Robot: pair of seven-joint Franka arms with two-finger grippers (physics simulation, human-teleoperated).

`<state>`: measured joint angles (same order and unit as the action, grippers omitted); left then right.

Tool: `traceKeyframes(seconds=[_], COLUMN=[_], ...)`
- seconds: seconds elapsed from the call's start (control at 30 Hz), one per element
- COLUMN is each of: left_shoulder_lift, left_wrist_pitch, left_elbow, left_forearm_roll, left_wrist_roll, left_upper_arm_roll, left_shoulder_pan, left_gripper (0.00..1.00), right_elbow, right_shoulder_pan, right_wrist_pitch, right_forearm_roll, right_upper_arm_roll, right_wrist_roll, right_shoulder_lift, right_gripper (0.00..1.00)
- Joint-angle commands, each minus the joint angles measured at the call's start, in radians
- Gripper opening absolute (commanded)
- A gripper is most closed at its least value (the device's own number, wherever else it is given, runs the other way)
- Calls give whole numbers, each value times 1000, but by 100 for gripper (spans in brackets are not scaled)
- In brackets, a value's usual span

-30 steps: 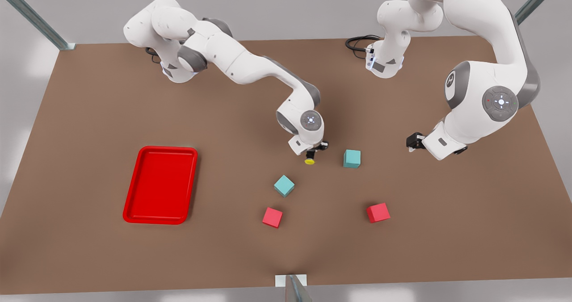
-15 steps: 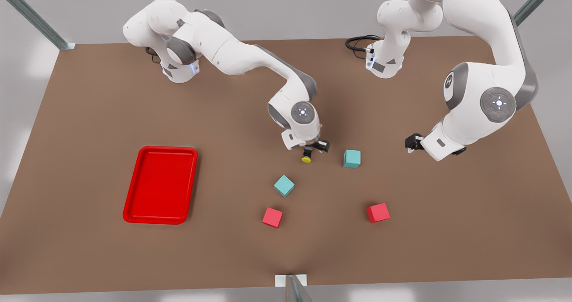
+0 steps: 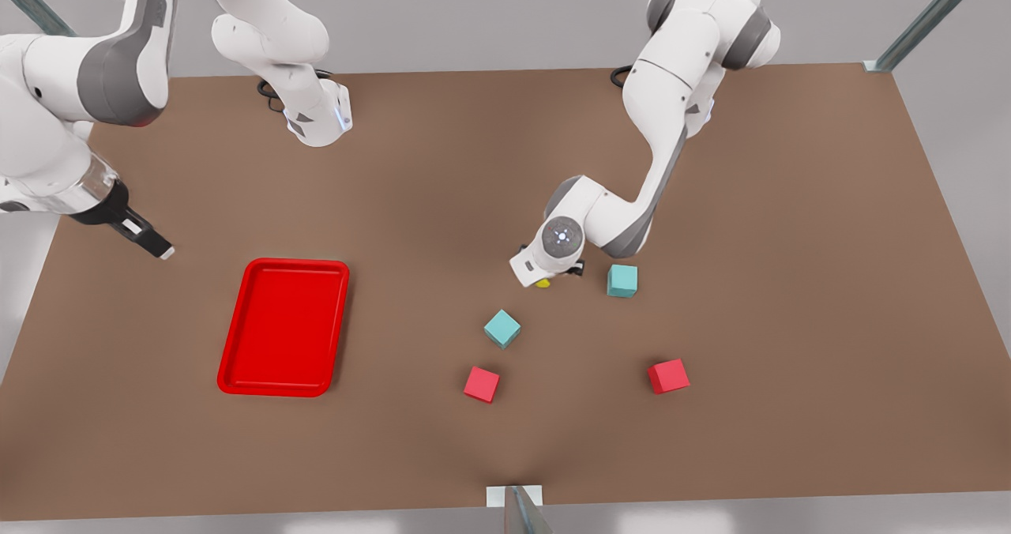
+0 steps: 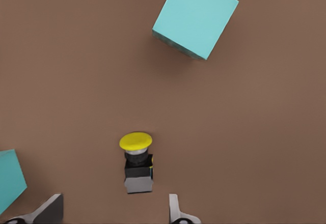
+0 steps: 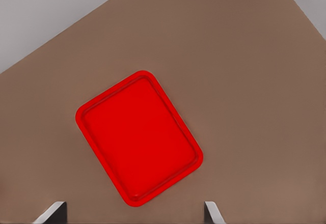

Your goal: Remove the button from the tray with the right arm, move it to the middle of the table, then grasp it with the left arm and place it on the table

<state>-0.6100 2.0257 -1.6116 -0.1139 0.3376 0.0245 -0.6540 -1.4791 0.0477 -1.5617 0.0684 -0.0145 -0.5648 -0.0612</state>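
The button (image 4: 136, 164) is found lying on the table (image 3: 411, 186), out of the tray (image 3: 284, 327), which stands well apart from it toward the front view's left. The left gripper (image 4: 114, 211) is positioned directly over it, its fingers spread wide with the button between and just ahead of them, untouched by either; nothing is grasped. Half a second ago the button was held near this spot by the other arm; that arm has since been withdrawn. The right gripper (image 3: 142, 238) is now seen beyond the tray, near the table's edge at the front view's left, its fingers released and empty, the tray lying below it in its wrist view. A teal cube (image 4: 195, 18) lies ahead of the left gripper and a second teal cube (image 4: 10, 182) just beside one finger. The delivery to the middle is judged complete; the left-arm grasp is judged the step in hand, not yet made.
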Motion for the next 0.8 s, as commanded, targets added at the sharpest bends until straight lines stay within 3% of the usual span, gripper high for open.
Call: traceKeyframes(seconds=[0.0, 0.13, 0.3, 0.77], left_shoulder_lift=[26, 59, 23, -36], left_wrist_pitch=[244, 301, 436, 413], left_elbow=[-89, -200, -203, -209], left_forearm_roll=[30, 39, 37, 40], left_wrist_roll=[371, 328, 259, 106], left_upper_arm_roll=[12, 61, 87, 81], left_shoulder_pan=[-1, -1, 4, 16], left_gripper=[100, 100, 100, 100], right_elbow=[3, 26, 28, 29], right_shoulder_pan=[-227, -207, -197, -193], right_wrist_pitch=[55, 55, 54, 54], right_forearm_roll=[25, 22, 21, 19], right_upper_arm_roll=[-2, -1, 1, 1], right_wrist_roll=[591, 596, 600, 600], right_shoulder_lift=[-20, -28, -34, -35], right_gripper=[100, 100, 100, 100])
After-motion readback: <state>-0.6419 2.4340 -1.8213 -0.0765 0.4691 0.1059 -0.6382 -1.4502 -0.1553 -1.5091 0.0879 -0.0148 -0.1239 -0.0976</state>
